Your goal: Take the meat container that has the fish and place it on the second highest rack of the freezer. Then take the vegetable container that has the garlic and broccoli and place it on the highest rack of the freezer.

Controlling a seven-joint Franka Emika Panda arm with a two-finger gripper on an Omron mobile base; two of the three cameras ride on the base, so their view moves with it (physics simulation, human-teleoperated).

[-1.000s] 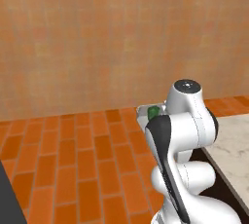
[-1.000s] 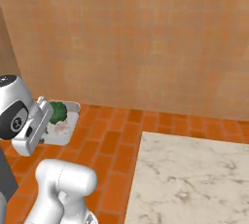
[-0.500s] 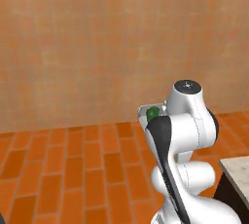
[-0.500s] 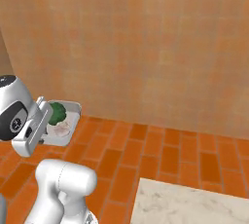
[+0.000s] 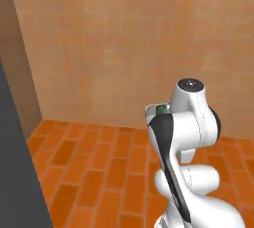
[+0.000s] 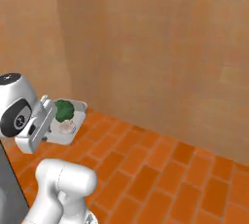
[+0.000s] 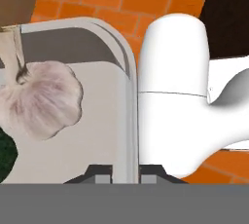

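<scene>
Gripper [image 7: 125,175]: we see the jaws clamped on the rim of the vegetable container [image 7: 127,96], so the tray rides level.
Garlic [image 7: 43,99]: lies loose inside beside the broccoli [image 6: 63,110].
Container position: carried above the brick floor [image 6: 160,169].
Freezer: we judge it the destination.

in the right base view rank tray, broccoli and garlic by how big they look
1. tray, largest
2. broccoli
3. garlic, smallest
</scene>
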